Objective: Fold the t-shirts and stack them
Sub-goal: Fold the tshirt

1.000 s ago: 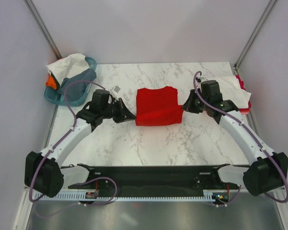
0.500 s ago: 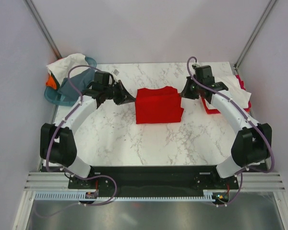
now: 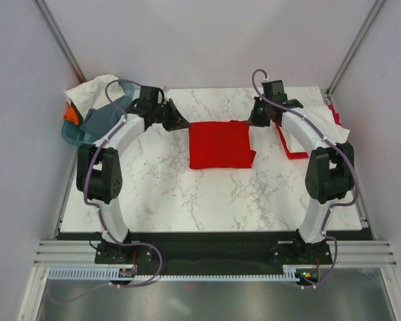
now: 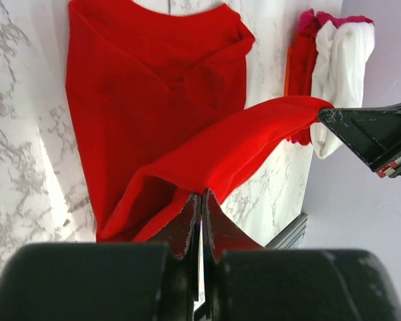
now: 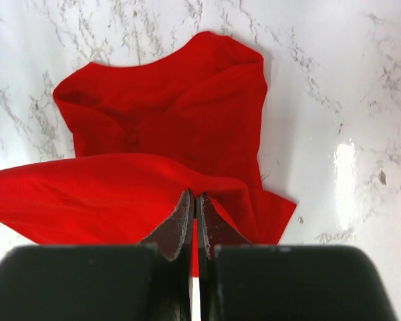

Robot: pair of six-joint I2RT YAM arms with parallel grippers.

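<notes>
A bright red t-shirt lies partly folded in the middle of the marble table. My left gripper is shut on its far left corner, and my right gripper is shut on its far right corner. Both hold that edge lifted and stretched between them. In the left wrist view the red t-shirt hangs from my left gripper. In the right wrist view the red t-shirt is pinched in my right gripper. A stack of folded shirts, white over red, sits at the right edge.
A teal basket at the far left corner holds white, grey and orange cloth. The folded stack also shows in the left wrist view. Grey walls close in both sides.
Both grippers have carried the shirt's near edge up and over to the far side, folding the red shirt onto itself. Both arms are now stretched far out.
</notes>
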